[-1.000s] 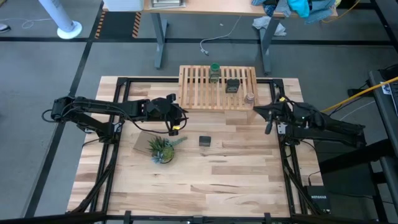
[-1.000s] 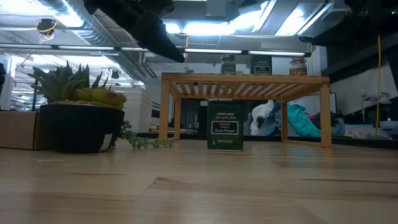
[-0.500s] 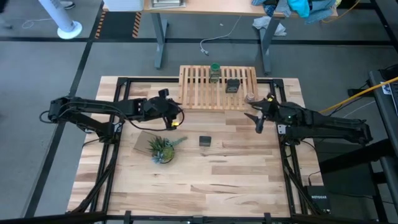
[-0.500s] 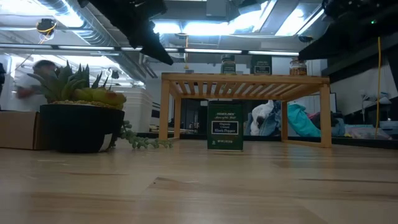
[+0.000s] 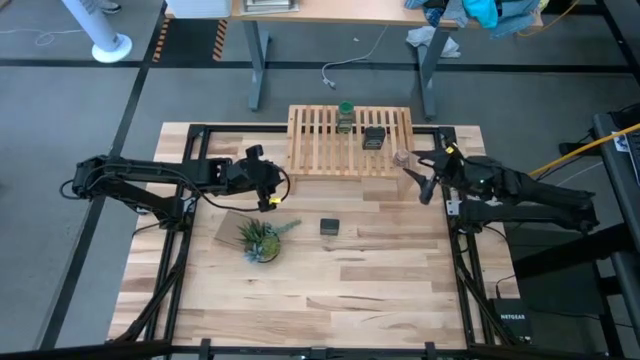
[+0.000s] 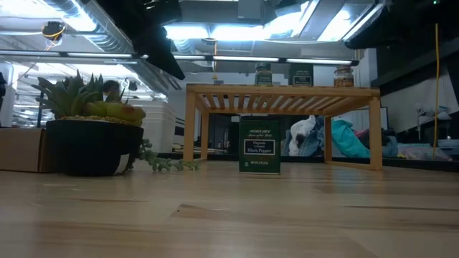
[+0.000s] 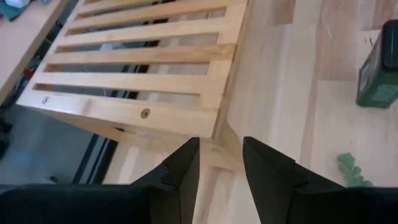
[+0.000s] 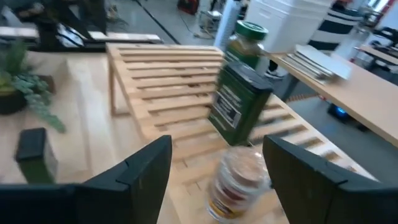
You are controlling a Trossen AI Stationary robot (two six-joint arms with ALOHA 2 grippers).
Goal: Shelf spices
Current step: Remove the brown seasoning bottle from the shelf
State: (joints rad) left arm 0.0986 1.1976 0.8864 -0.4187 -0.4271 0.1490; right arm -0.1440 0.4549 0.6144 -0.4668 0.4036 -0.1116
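Evidently three spices stand on the shelf (image 5: pixel 350 140); one tin (image 5: pixel 330 227) waits on the desk beyond the spread, empty left gripper (image 5: pixel 268 192); the right gripper (image 5: pixel 428 183), spread wide, faces the small jar (image 8: pixel 236 181).

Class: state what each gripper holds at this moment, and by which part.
Nothing is held. The left gripper is open and empty near the shelf corner. The right gripper is open, with the small jar just ahead of its fingertips.

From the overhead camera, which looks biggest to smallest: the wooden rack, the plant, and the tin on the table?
1. Rack, by far the largest.
2. Plant.
3. Tin, the smallest. It stands alone on the table, in front of the rack.
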